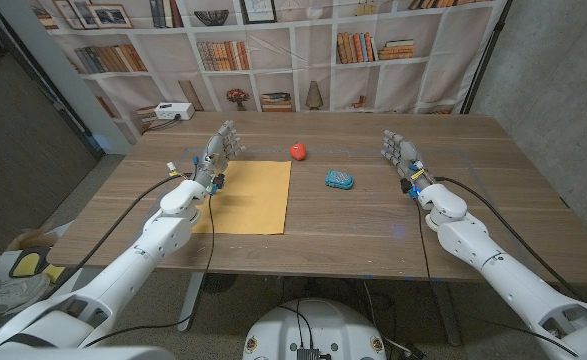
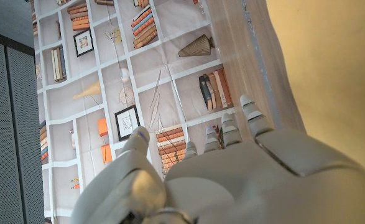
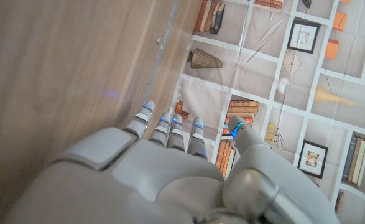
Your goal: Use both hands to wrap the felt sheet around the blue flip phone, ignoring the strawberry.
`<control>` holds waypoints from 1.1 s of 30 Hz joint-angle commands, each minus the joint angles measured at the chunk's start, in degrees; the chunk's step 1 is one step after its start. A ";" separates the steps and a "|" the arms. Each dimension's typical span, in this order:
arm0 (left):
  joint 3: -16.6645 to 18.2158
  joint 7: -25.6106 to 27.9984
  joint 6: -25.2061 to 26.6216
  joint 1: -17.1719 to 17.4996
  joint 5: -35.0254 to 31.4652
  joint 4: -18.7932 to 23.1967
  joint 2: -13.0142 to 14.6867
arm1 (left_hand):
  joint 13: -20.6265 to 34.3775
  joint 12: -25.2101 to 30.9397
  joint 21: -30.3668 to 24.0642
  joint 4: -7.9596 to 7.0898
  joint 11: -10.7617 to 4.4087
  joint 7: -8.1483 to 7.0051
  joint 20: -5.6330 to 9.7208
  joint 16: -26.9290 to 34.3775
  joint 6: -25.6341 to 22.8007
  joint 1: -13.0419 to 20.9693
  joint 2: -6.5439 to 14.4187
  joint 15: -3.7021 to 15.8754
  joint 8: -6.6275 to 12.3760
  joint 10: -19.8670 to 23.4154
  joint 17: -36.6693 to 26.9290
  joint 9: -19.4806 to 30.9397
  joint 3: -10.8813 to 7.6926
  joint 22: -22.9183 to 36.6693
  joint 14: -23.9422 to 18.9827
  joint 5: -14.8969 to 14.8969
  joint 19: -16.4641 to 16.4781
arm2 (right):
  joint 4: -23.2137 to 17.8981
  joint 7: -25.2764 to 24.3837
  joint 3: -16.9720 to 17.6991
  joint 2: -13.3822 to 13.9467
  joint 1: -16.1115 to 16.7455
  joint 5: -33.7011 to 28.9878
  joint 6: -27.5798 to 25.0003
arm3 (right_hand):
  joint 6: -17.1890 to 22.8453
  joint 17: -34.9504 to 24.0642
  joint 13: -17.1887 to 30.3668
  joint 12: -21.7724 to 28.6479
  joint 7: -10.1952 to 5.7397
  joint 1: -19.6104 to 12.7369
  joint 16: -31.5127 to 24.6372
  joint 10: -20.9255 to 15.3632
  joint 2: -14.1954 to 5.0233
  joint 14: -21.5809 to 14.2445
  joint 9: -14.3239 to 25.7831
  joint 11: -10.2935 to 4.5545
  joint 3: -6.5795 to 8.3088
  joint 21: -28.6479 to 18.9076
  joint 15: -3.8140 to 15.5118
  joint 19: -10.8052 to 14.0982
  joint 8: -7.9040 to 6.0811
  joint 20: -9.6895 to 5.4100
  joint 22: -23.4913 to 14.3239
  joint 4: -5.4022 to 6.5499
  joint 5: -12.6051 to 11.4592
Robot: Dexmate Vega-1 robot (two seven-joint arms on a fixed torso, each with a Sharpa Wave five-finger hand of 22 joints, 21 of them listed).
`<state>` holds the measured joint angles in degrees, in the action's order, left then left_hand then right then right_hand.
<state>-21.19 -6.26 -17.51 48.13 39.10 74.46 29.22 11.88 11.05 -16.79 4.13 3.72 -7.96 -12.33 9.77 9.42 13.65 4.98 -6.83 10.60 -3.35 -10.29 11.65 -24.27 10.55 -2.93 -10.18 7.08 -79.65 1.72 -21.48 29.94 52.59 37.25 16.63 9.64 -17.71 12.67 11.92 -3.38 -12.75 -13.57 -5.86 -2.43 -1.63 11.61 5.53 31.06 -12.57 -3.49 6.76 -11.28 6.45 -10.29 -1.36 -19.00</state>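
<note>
While both hands are held apart above the wooden table [image 1: 373, 215], the things lie as follows.

Left hand: the left hand [image 1: 216, 152] hovers on its edge above the felt's far-left corner, fingers spread and pointing away from the robot, holding nothing; the left wrist view shows its fingers [image 2: 255, 118] reaching past the table's far edge toward the backdrop.

Right hand: the right hand [image 1: 400, 155] hovers upright above the right of the table, fingers apart and empty, well apart from the phone; in the right wrist view its fingers [image 3: 168, 127] reach past the table's edge toward the backdrop.

Felt sheet: the felt sheet [image 1: 248, 196], yellow-orange, lies flat and unfolded left of centre, its left edge under the left forearm.

Phone: the blue flip phone [image 1: 338, 180] lies on bare wood to the right of the felt, not touching it, between the felt and the right hand.

Strawberry: the strawberry [image 1: 298, 151] sits just beyond the felt's far-right corner, farther away than the phone.

Backdrop: a printed bookshelf backdrop [image 1: 273, 50] hangs behind the table.

Box: a white box [image 1: 171, 112] sits at the far-left corner.
</note>
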 commanded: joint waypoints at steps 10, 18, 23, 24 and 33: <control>-4.75 3.91 -0.78 -7.06 -19.62 -3.30 7.67 | 0.06 1.25 0.72 3.12 -0.65 1.05 2.07 0.78 -3.52 2.26 -2.03 1.64 1.27 1.03 -0.03 -0.77 -0.23 0.39 1.27 -0.15 -0.17 | -17.03 -19.39 0.72 2.53 4.82 -16.77 -7.75 | 2.14 0.47 -0.02 0.87 0.41 -1.16 -0.05 -1.80 -0.25 -0.33 -0.27 0.91 -0.28 -0.63 0.56 1.84 -0.75 -3.72 -0.23 -1.94 3.43; -7.74 6.27 2.62 -9.73 -26.69 1.34 8.94 | 0.06 1.73 1.10 4.25 -2.30 1.20 2.34 1.42 -5.10 3.47 -2.60 2.58 1.61 2.07 -0.01 -0.84 -0.47 0.41 -0.51 -0.01 -0.31 | -16.16 -17.16 2.16 3.71 5.34 -16.20 -5.37 | 2.80 0.86 -0.08 1.11 0.52 -1.52 -0.15 -2.66 -0.57 -1.13 -0.40 0.92 -0.50 -0.37 -0.07 1.60 -0.77 -1.51 -0.22 -2.74 4.85; -9.58 5.67 3.16 -11.73 -29.64 2.24 8.95 | 0.08 2.07 1.18 4.61 -2.82 1.49 2.21 1.56 -6.02 3.96 -2.84 2.57 1.82 2.95 -0.02 -0.85 -0.55 0.45 -1.13 0.08 -0.22 | -15.53 -16.07 2.52 3.96 5.72 -16.13 -3.76 | 3.37 0.97 -0.10 1.30 0.82 -1.58 -0.39 -3.30 -0.83 -1.88 -0.44 1.06 -0.62 -0.35 -0.28 1.71 -0.87 -0.77 -0.24 -3.00 5.47; -10.02 5.18 3.00 -12.27 -30.22 2.28 8.98 | 0.08 2.10 1.23 4.70 -2.86 1.54 1.91 1.55 -6.10 4.12 -2.89 2.05 1.79 3.03 -0.03 -0.85 -0.57 0.48 -1.22 0.10 -0.27 | -15.42 -15.87 2.54 4.18 5.81 -16.44 -3.36 | 3.41 0.98 -0.10 1.30 0.83 -1.59 -0.42 -3.31 -0.86 -1.97 -0.44 1.03 -0.63 -0.37 -0.29 1.78 -0.87 -0.67 -0.24 -3.03 5.53; -13.23 2.19 5.29 -15.56 -36.18 7.43 10.32 | 0.13 1.86 1.40 4.88 -1.86 1.67 0.31 1.46 -5.91 4.93 -2.56 1.40 1.46 2.41 -0.13 -0.83 -0.95 0.67 -1.33 0.08 -0.45 | -15.66 -15.47 4.32 4.54 8.10 -16.01 -0.05 | 3.94 1.05 -0.11 1.46 0.97 -1.73 -0.80 -3.95 -1.31 -3.02 -0.47 1.09 -0.72 -0.54 -0.27 2.40 -0.92 0.03 -0.28 -3.35 6.15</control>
<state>-30.78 -2.15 -14.85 36.27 10.13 76.77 38.09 11.86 12.54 -15.46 8.78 1.25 -6.04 -11.52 11.10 3.58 17.76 2.37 -5.07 12.09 -0.88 -10.28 10.65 -24.78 11.08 -4.30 -10.16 6.62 -95.33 -14.58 -18.83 33.89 58.75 21.12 13.20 12.92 -16.48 12.51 13.10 -2.56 -14.19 -14.00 -9.15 -3.41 -3.89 11.19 6.75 30.21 -13.02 -3.87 8.69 -11.71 6.19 -10.28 -4.45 -13.09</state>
